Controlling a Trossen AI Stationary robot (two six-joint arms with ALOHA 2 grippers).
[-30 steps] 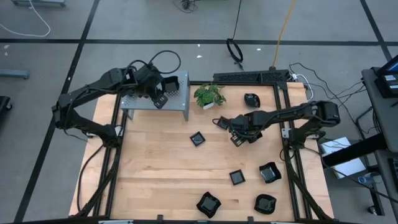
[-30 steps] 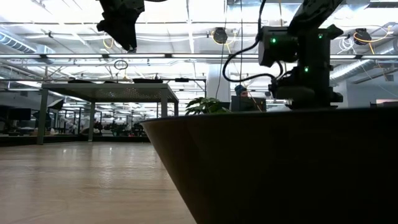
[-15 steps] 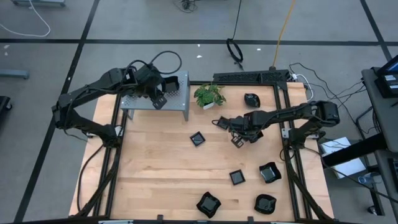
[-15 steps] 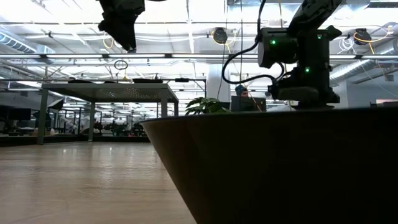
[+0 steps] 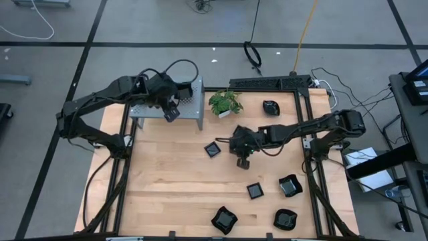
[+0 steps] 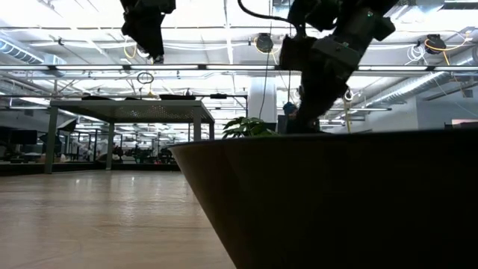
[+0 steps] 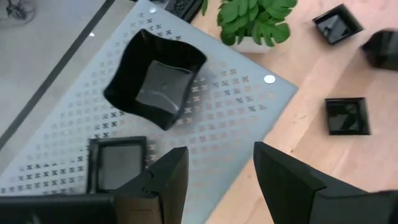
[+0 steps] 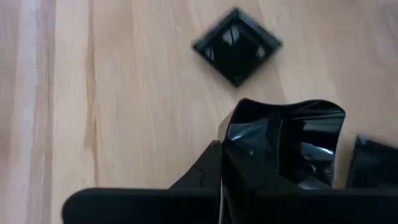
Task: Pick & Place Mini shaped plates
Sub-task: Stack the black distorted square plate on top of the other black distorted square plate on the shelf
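Hazard entry: right gripper [image 5: 242, 161] pinched shut on a wavy-edged mini plate [image 8: 283, 149] by its glossy rim above mid-table, near a square plate [image 5: 212, 149], liable to slip out; left gripper [image 7: 214, 171], jaws apart and empty, over the perforated shelf [image 7: 242, 106]

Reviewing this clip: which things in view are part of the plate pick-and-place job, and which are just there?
Job:
- black mini plates loose on the table
- plate held in the right gripper
- two plates on the perforated grey shelf
- left gripper, open above the shelf

Just there:
- potted plant
- cables on the floor
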